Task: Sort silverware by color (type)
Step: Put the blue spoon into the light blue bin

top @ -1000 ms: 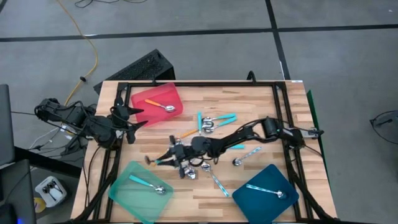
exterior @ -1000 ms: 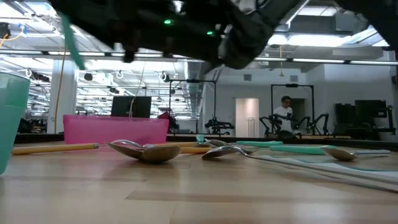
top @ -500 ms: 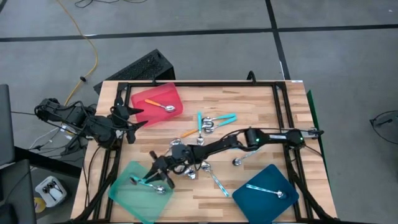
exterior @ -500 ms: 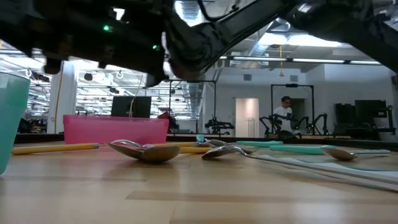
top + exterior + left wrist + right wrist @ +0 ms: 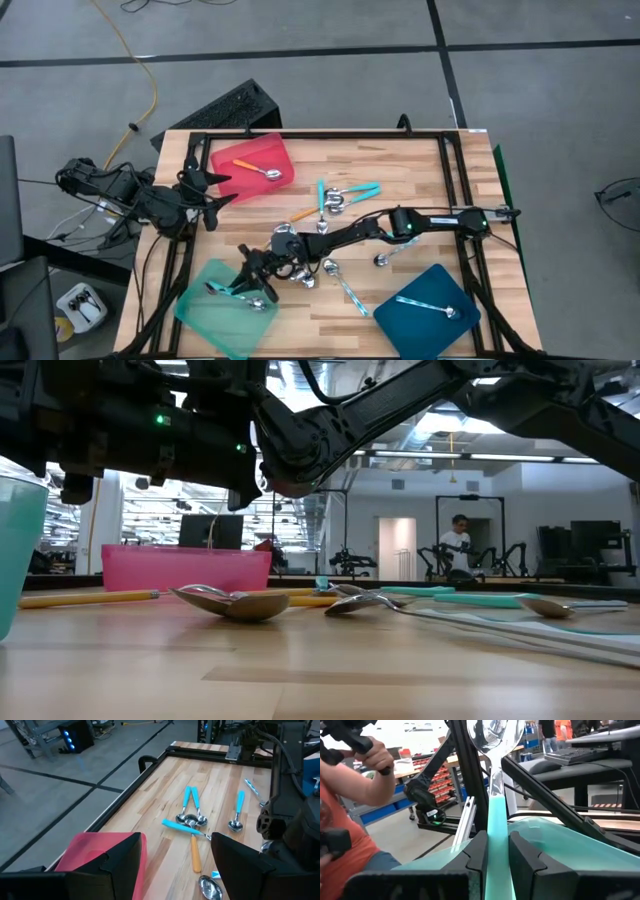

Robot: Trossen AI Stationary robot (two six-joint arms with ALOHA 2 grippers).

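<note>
One turquoise spoon (image 5: pixel 495 820), pinched in the right claw (image 5: pixel 243 285) above the mint-green tray (image 5: pixel 200 312) directly beneath, should be lowered before release; left claw (image 5: pixel 213 190) spread, idle.

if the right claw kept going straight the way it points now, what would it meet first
Probably the mint-green tray. The right claw, shut on a turquoise-handled spoon, points toward the table's front-left corner and hangs over that tray, where another turquoise spoon lies. Height above the tray is unclear.
</note>
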